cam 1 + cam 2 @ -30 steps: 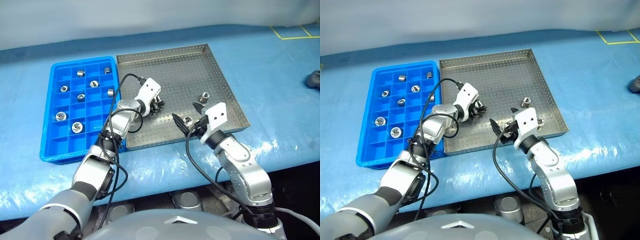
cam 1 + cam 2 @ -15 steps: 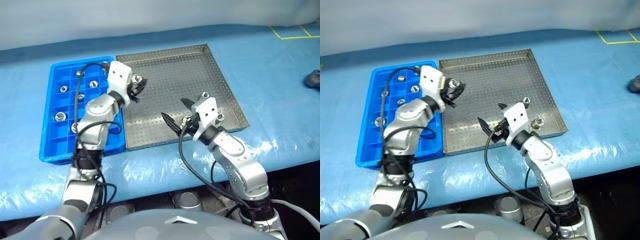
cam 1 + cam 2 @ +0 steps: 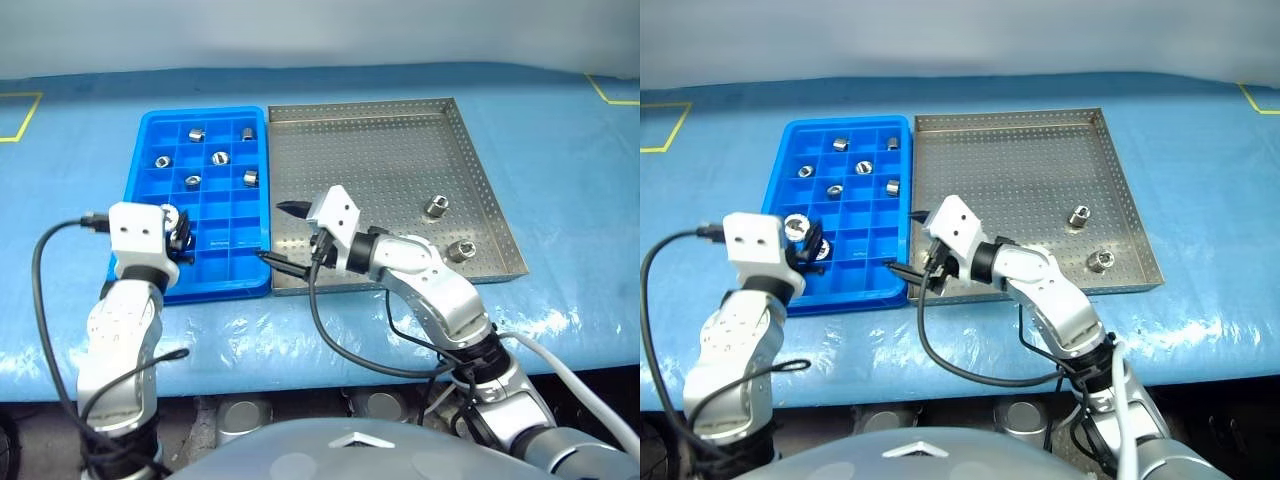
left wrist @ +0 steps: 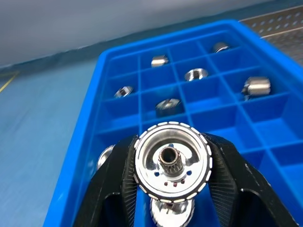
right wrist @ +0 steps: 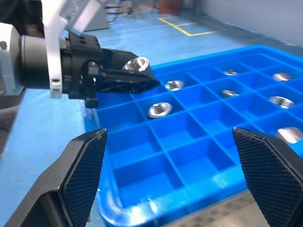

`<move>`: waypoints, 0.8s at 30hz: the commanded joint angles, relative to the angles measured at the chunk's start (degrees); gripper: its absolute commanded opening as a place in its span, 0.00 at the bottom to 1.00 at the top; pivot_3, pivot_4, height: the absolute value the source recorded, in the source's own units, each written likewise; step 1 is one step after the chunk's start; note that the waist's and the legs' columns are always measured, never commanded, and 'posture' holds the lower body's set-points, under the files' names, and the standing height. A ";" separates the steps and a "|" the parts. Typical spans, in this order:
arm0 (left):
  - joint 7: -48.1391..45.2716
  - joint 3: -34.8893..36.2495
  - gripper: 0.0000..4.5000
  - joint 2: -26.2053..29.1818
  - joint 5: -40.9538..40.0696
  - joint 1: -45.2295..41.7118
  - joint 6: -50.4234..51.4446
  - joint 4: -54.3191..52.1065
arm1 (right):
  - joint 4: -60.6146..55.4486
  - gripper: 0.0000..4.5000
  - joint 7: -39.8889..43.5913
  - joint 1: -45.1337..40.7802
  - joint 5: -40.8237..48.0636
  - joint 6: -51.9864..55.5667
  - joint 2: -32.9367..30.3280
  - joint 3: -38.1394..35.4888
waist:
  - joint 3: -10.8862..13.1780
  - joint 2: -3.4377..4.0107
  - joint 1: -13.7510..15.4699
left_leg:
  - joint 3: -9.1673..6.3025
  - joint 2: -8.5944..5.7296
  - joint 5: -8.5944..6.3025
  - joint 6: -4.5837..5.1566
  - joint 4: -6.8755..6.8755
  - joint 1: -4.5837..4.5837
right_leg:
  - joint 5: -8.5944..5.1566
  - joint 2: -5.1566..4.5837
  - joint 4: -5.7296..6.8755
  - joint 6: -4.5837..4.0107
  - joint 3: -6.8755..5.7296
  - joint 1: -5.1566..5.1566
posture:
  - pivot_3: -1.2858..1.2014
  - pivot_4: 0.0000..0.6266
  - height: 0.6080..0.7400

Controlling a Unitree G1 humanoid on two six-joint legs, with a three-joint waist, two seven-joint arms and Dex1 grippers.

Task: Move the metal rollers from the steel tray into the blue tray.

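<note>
My left gripper (image 4: 171, 189) is clamped on a roller (image 4: 172, 163), its hollow axis pointing along my fingers. I hold it over the blue tray (image 3: 146, 160) at its near left corner, cells directly below, so the drop looks to be straight down. My right gripper (image 3: 283, 236) gapes wide and empty over that tray's near right corner. Two rollers (image 3: 436, 207) lie in the steel tray (image 3: 380, 150), right of the blue tray.
</note>
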 commanded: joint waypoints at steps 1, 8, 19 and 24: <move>3.54 0.68 0.39 -2.46 2.06 2.86 -0.91 -5.71 | 0.18 1.00 2.05 -1.41 0.03 -2.30 1.02 1.03 | -0.01 -0.01 0.99 | -0.03 0.00 0.00 -0.01 0.00 0.00 | 0.00 0.00 0.00 0.00 -0.04 0.01 | 0.57 0.24 1.00; 7.31 1.78 0.39 -6.13 3.87 4.93 -1.06 -4.50 | 0.68 1.00 3.06 -1.23 0.11 -2.50 1.61 1.36 | -0.02 -0.03 2.47 | -0.05 -0.01 0.03 -0.05 0.01 0.01 | 0.01 -0.02 -0.01 -0.02 -0.09 0.04 | 0.59 0.24 1.00; 5.98 1.63 0.39 -4.60 2.99 -0.61 -0.71 1.24 | -2.66 1.00 -0.08 2.10 -0.05 -1.20 1.28 -0.38 | -0.02 -0.03 2.39 | -0.06 0.00 0.03 -0.06 -0.05 -0.01 | 0.00 0.00 -0.06 -0.06 -0.10 0.01 | 0.55 0.24 1.00; 5.03 1.18 0.77 -4.05 2.32 -2.66 -0.22 2.00 | -6.02 1.00 -2.67 4.70 1.04 0.42 0.37 -3.02 | -0.02 -0.03 1.29 | -0.06 0.00 0.03 -0.07 -0.06 -0.03 | -0.01 -0.01 -0.08 -0.06 -0.10 0.01 | 0.54 0.24 1.00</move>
